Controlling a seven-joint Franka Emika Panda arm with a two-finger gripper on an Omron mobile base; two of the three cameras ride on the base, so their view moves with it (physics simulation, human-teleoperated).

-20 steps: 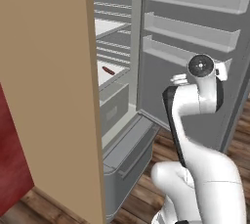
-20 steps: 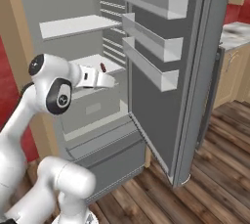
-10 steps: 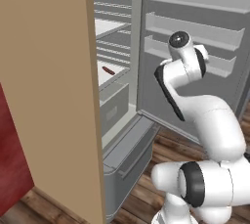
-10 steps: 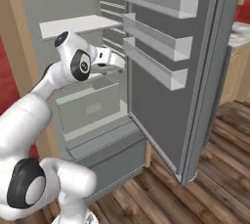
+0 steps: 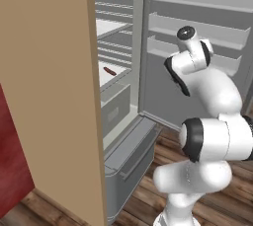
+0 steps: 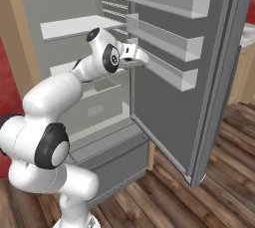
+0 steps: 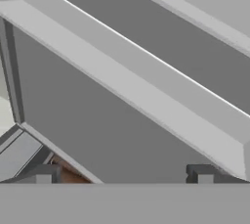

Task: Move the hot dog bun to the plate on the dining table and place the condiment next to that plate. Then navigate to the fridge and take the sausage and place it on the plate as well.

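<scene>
Sausage (image 5: 109, 71) lies on a fridge (image 5: 123, 121) shelf, toward the shelf's front edge, above the drawer. Fridge door wide open, racks bare. Tool (image 6: 141, 59) spread fully, nothing in it, up near the lower door rack (image 6: 169, 70), well apart from the sausage and aimed at the door, not the shelf. Risk: swinging toward the shelf, wrist or fingers (image 7: 204, 174) could clip the rack. A thin rod could roll away if nudged.
</scene>
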